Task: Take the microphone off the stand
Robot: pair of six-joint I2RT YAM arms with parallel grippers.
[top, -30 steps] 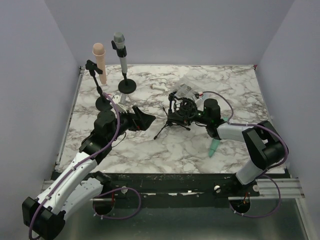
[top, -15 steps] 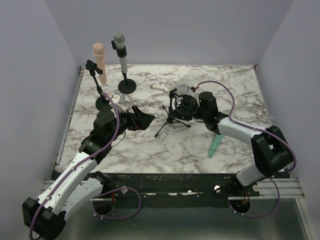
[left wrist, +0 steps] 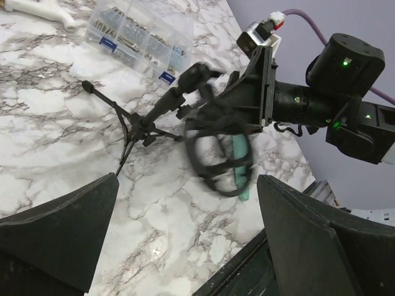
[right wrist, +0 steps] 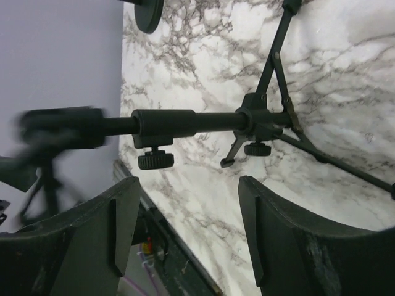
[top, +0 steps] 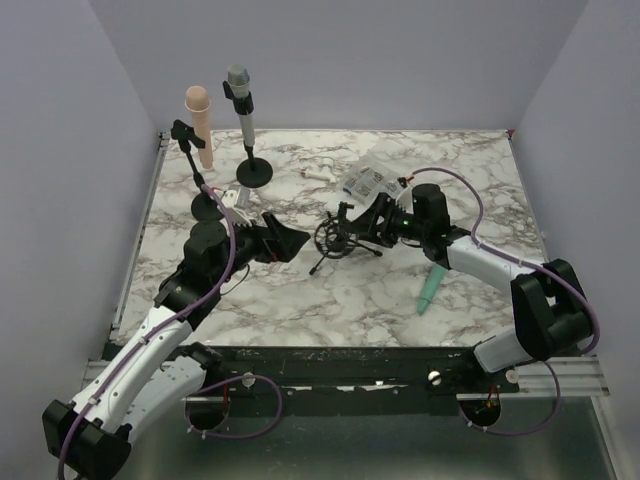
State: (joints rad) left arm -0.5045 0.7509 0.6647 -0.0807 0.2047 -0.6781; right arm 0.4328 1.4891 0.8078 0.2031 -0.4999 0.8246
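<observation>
Two microphones stand upright at the far left of the table [top: 330, 300]. The grey microphone [top: 243, 112] is clipped on a round-based stand [top: 255, 172]. The peach microphone [top: 199, 118] is just left of it, standing free behind an empty second stand [top: 207, 208]. A third one, the teal microphone [top: 429, 290], lies loose on the marble beside the right arm.

Left gripper [top: 288, 240]: jaws spread wide, nothing between them, aimed rightward at the tripod stand [top: 340, 240].

Right gripper [right wrist: 187, 182]: jaws also wide apart, gripping nothing. The tripod's shaft runs crosswise just past its fingertips; contact cannot be told.

The tripod is upright, with its ring mount [left wrist: 219, 154] leaning toward the left arm. The ring is blurred and looks empty. The teal shape seen through it is probably the one lying on the table, though this is not certain.

Key relation: both upright microphones lie behind and to the left of the left gripper, with their long axes near vertical. The left arm is nearer, and the right gripper is well apart from them. Judgement: taking either one calls for the left jaws to close across the body from the side, then a lift up along its axis.
</observation>
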